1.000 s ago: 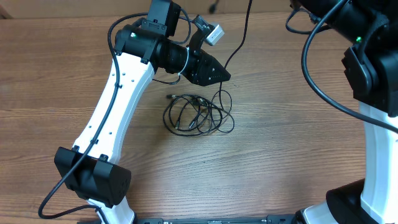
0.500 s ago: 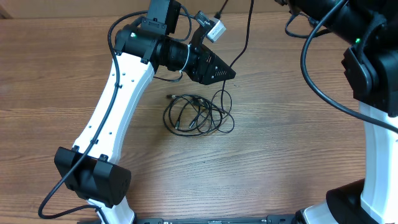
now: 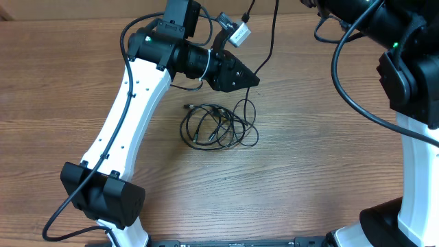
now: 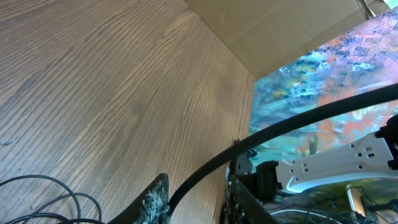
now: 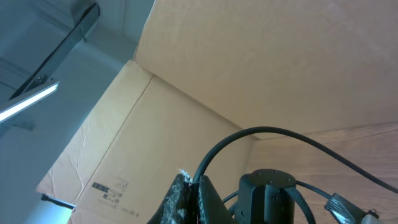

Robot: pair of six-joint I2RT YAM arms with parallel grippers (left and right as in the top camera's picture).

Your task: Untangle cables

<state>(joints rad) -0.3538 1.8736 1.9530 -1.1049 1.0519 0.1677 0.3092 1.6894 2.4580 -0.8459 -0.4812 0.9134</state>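
a loose coil of thin black cables (image 3: 216, 128) lies on the wooden worktop (image 3: 62, 89), about midway between its left and right edges and somewhat nearer the far edge. one strand (image 3: 269, 42) climbs from the coil's right side toward the far edge. the left gripper (image 3: 255, 80) hangs just beyond the coil, its jaws narrowly apart, and the strand runs slantwise through the gap. the right gripper (image 5: 188, 190), seen only by its own camera, is closed tight on the strand's upper part.
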